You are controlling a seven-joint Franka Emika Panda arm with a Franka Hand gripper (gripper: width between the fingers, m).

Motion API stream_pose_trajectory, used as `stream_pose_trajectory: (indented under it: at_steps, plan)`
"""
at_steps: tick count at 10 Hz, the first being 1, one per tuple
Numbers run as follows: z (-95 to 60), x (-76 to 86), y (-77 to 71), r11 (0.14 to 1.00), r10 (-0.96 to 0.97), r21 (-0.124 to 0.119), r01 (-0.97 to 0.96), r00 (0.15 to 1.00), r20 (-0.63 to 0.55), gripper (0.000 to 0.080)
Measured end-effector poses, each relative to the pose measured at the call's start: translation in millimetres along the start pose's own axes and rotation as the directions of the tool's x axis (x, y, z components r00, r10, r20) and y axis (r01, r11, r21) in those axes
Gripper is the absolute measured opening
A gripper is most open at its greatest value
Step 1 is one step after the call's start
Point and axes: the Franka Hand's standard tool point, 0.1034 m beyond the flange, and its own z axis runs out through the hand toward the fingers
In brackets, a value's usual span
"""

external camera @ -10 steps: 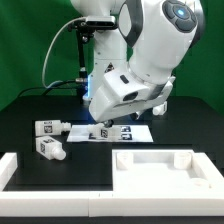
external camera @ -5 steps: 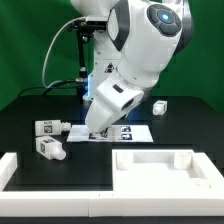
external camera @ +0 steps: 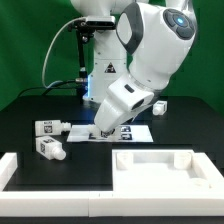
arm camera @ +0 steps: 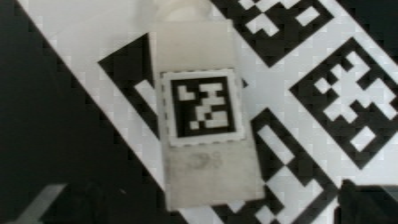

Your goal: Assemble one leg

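- The gripper hangs low over the marker board, near the board's middle. Fingertips are hidden behind the hand body, but the wrist view shows them at its bottom corners, spread and not pinching anything.
- The leg fills the middle of the wrist view, tag side facing the cam. The marker board's tags show on both sides of it, so it's over the board. It rests on the board.
- Judgement on why: the leg is centred under the wrist cam and in line w/ the hand, which fits a grasp being lined up. The tag facing the cam prob. helps tracking.
- A second leg and a third leg lie on the black table off the board's end, on the exterior view's left, near each other. Prob. parked there clear of the work spot.
- A fourth leg sits beyond the board on the exterior view's right, beside the arm.
- The panel lies flat in front of the board, toward the exterior view's right, recessed face up. No leg is seen in it, so the task looks early.
- The white L-shaped rail lies in front of the board on the exterior view's left. Likely a stop to brace parts against.
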Motion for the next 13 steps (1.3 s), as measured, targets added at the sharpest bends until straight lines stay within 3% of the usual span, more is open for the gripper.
stream_pose_trajectory:
  at_steps: [1,4,6,8,11,12,13]
  plan:
    - [-1.2,-5.5,4.8,1.0,0.001,0.014,-0.002,0.999,0.039,0.0649]
    - [-1.8,0.8,-0.8,1.0,0.0,0.006,-0.001,0.976,0.218,0.0649]
    - [3.2,-2.6,-3.4,0.999,-0.002,0.038,-0.012,0.944,0.329,0.0649]
    - [3.3,0.0,-2.1,0.999,-0.003,0.035,-0.009,0.944,0.329,0.0649]
    - [10.9,3.4,1.0,1.0,0.0,-0.01,0.003,0.961,0.276,0.0649]
    - [13.9,1.3,2.5,1.0,0.003,-0.006,-0.002,0.961,0.275,0.0649]
    - [13.8,1.8,2.5,1.0,0.003,-0.007,-0.001,0.961,0.275,0.0598]
